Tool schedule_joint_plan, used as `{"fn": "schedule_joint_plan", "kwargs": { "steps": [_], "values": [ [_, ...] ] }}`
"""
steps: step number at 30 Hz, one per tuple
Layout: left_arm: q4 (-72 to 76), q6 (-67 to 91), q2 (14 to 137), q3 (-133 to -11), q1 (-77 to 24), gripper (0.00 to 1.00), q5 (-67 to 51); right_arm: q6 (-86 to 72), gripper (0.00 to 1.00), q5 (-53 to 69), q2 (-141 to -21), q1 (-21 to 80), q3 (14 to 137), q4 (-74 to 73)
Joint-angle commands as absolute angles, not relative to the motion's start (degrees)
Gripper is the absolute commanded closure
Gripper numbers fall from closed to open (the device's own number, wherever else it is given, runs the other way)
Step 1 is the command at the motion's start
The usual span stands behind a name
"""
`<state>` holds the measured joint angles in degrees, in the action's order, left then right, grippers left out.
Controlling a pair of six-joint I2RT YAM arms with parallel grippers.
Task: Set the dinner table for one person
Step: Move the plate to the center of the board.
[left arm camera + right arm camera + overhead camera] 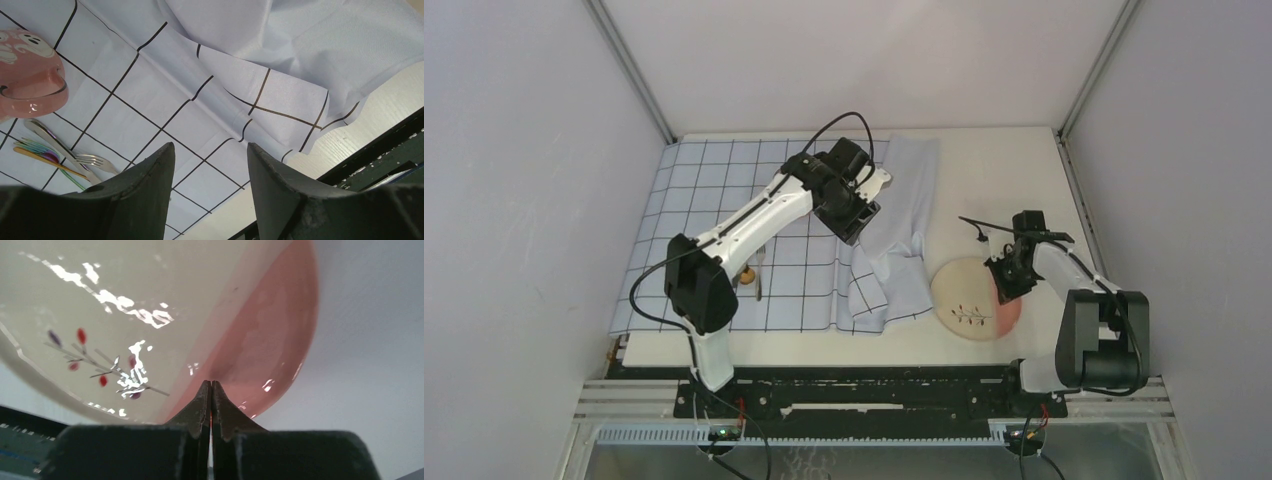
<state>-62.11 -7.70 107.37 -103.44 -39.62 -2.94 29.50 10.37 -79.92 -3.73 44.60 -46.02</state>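
Top external view, from the near edge outward: both arms rise from the front of the cream-white desk [1014,170], which fills the floor between grey walls.

Nearest, on the bare right part of the desk, lies a round cream plate [959,290] with a pink band along its right side and a small twig pattern with red and purple leaves. The right gripper [210,385] hangs over that pink side. In the right wrist view its fingers are pressed together with nothing visible between them. The tips sit right at the pink rim, and I cannot tell whether they touch it.

Left of the plate, a pale-blue cloth [714,200] with a black grid covers the left half of the desk. On it, in the left wrist view, a fork [95,161] lies beside another silver piece [37,129] and a thin rainbow-tinted piece [42,154]. A pink mug [30,70] with white markings stands just beside them.

Farther back, the left gripper [210,150] hovers above the cloth with its fingers spread and nothing between them.

Under and beyond it, the cloth's right side is turned over on itself in a rumpled fold [904,210]. The fold shows its plain underside and runs from near the plate toward the far edge of the desk.
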Motion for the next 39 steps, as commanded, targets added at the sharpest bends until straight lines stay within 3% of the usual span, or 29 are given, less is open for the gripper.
{"fn": "schedule_joint_plan", "kwargs": {
  "steps": [1, 9, 39],
  "values": [
    [-60.4, -8.6, 103.5, -103.1, -39.5, 0.40, -2.0, 30.5, 1.00, 5.0, -81.9, -4.0, 43.8, -38.9],
    [-60.5, -8.8, 102.2, -102.7, -39.5, 0.40, -1.3, 27.1, 1.00, -8.8, -88.8, -5.6, 44.3, -29.9],
    [-61.5, -8.2, 104.6, -104.1, -39.5, 0.40, -5.2, 23.0, 1.00, -9.6, -100.4, -7.5, 60.6, -29.5]
  ]
}}
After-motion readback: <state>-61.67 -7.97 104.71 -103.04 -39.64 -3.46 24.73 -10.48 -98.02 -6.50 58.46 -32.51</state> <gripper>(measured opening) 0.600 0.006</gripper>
